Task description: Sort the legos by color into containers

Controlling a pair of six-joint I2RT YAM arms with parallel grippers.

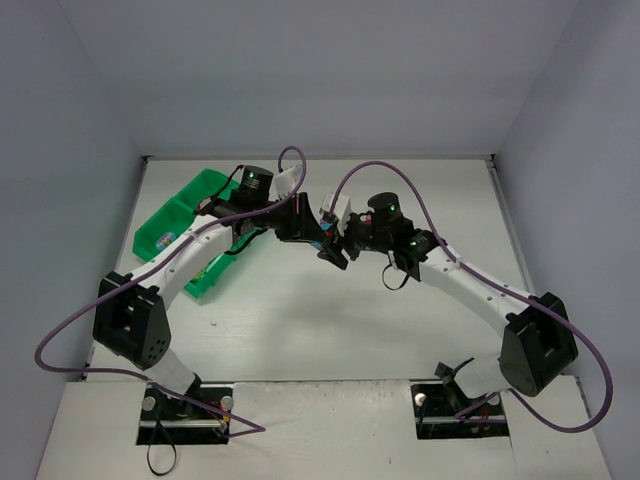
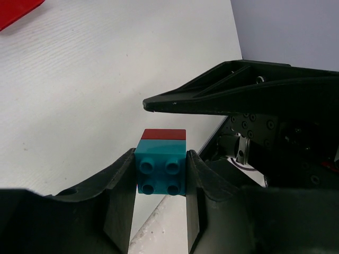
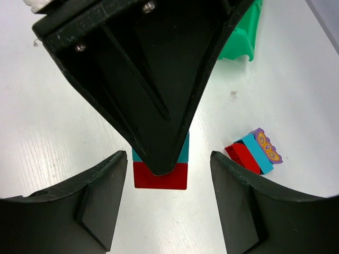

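In the left wrist view my left gripper (image 2: 160, 156) is shut on a cyan lego (image 2: 161, 168), studs facing the camera, with a red lego (image 2: 164, 134) stuck to its far side. The pair hangs above the white table. My right gripper (image 3: 168, 159) is open; its fingers (image 3: 103, 190) stand on either side of the red lego (image 3: 160, 178) without touching it. The left gripper's black finger covers most of the cyan lego (image 3: 184, 151) there. From above, both grippers meet mid-table, left gripper (image 1: 318, 238), right gripper (image 1: 340, 246). The green tray of containers (image 1: 165, 228) lies far left.
A small stack of red, cyan and purple legos (image 3: 254, 151) lies on the table right of my right gripper. A corner of the green tray (image 3: 244, 37) shows at the top. A red piece (image 2: 16, 9) sits at the left wrist view's top left corner.
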